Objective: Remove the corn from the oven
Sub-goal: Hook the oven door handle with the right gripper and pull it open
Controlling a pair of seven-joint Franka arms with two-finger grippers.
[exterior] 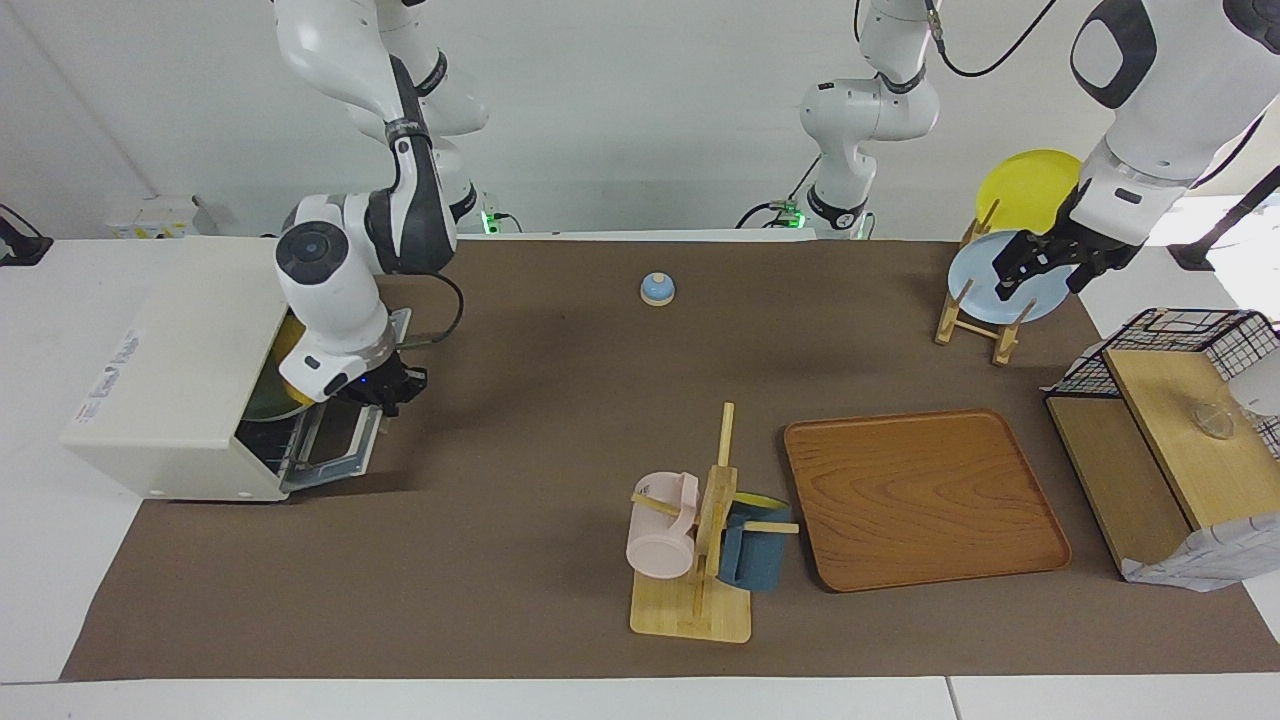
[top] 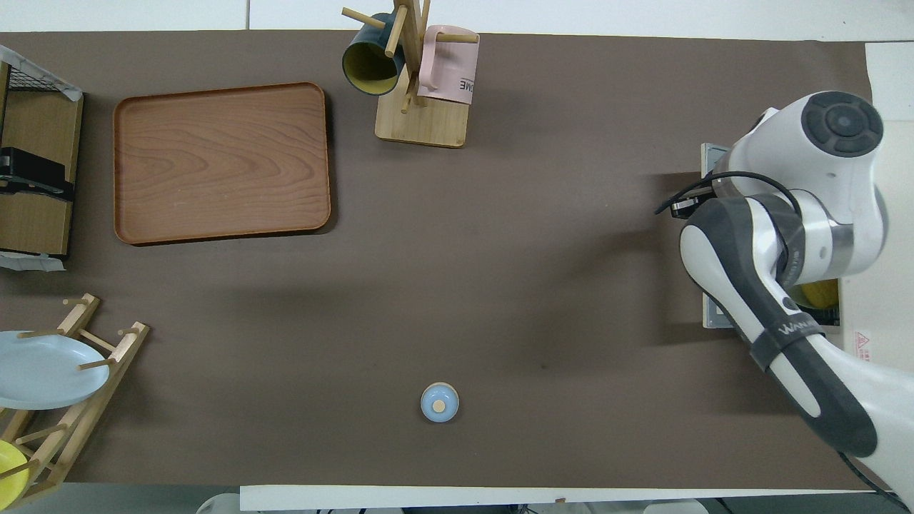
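The cream-white oven point(exterior: 180, 370) stands at the right arm's end of the table, and its glass door point(exterior: 335, 445) is partly open, still tilted. Something yellow, the corn point(exterior: 287, 350), shows inside on a dark round dish, mostly hidden by the arm; a yellow bit also shows in the overhead view point(top: 820, 293). My right gripper point(exterior: 388, 390) is low at the door's outer edge, shut on the handle, which it hides. My left gripper point(exterior: 1040, 268) hangs open by the blue plate point(exterior: 985, 285) at the left arm's end and waits.
A small blue bell point(exterior: 657, 289) sits mid-table near the robots. A wooden mug tree point(exterior: 700, 540) with a pink and a blue mug stands beside a wooden tray point(exterior: 925, 497). A dish rack holds a yellow plate point(exterior: 1030, 185). A black wire basket point(exterior: 1180, 345) sits on a wooden shelf.
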